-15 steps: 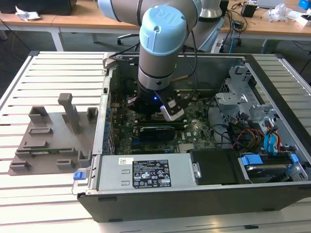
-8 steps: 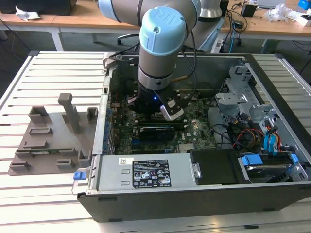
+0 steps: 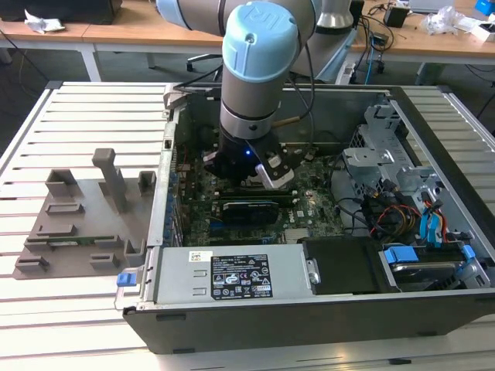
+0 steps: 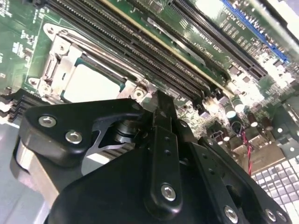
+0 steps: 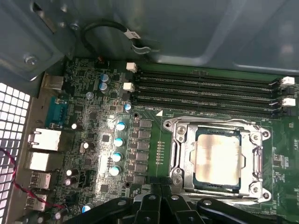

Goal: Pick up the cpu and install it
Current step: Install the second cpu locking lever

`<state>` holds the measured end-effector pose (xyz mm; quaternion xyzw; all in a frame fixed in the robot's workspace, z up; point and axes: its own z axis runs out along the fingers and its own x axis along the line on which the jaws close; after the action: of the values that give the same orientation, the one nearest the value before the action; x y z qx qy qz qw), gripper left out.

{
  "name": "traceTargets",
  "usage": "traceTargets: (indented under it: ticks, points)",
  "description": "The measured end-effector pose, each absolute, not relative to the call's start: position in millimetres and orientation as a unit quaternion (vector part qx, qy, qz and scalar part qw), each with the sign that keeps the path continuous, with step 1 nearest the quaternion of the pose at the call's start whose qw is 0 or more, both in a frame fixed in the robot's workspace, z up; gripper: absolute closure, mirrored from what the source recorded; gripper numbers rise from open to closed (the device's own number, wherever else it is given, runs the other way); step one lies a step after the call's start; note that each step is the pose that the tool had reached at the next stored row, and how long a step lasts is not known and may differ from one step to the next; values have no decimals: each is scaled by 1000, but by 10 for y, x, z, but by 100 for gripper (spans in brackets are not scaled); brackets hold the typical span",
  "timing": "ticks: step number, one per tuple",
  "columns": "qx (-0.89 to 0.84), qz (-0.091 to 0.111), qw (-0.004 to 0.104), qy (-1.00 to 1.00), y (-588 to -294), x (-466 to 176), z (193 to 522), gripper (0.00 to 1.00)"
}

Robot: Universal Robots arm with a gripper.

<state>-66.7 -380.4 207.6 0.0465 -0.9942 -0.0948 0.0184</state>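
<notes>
One claw (image 4: pixel 161 105) hangs inside the open computer case (image 3: pixel 433 309) over the motherboard (image 5: pixel 93 135); its fingers (image 4: pixel 163 140) stand together, gripping nothing. One cpu (image 5: pixel 218 157) lies seated in the socket frame (image 5: pixel 177 140), apart from the claw; the second wrist view shows it (image 4: pixel 91 84) at about ten o'clock from the fingertips. Four memory slots (image 5: pixel 205 91) run beside the socket. One grey tray (image 3: pixel 81 224) rests on the slatted counter (image 3: pixel 77 108), at nine o'clock from the case in the exterior view.

Socket frame (image 5: pixel 217 161) rings the cpu (image 5: pixel 217 158); memory slots (image 5: pixel 205 91) flank it.
</notes>
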Motion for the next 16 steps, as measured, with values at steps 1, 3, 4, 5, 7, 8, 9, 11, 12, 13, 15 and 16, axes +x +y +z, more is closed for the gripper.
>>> traceTargets:
  ticks: [1, 3, 4, 5, 7, 8, 9, 11, 12, 13, 15, 16]
  points:
    - [46, -93, 19, -994, -3782, -643, 2080, 89]
    - [46, -89, 20, -995, -3735, -584, 2080, 89]
    - [46, -86, 21, -995, -3698, -542, 2081, 89]
    - [46, -85, 21, -995, -3680, -520, 2080, 89]
    - [46, -82, 23, -995, -3634, -461, 2080, 89]
    - [46, -80, 24, -995, -3610, -435, 2081, 89]
    - [46, -78, 25, -996, -3573, -398, 2080, 89]
    - [45, -71, 28, -996, -3494, -329, 2080, 89]
    - [45, -68, 29, -996, -3459, -299, 2080, 89]
    - [45, -66, 30, -996, -3438, -280, 2080, 89]
    - [45, -61, 32, -997, -3385, -238, 2080, 89]
    - [45, -59, 33, -997, -3363, -223, 2080, 89]
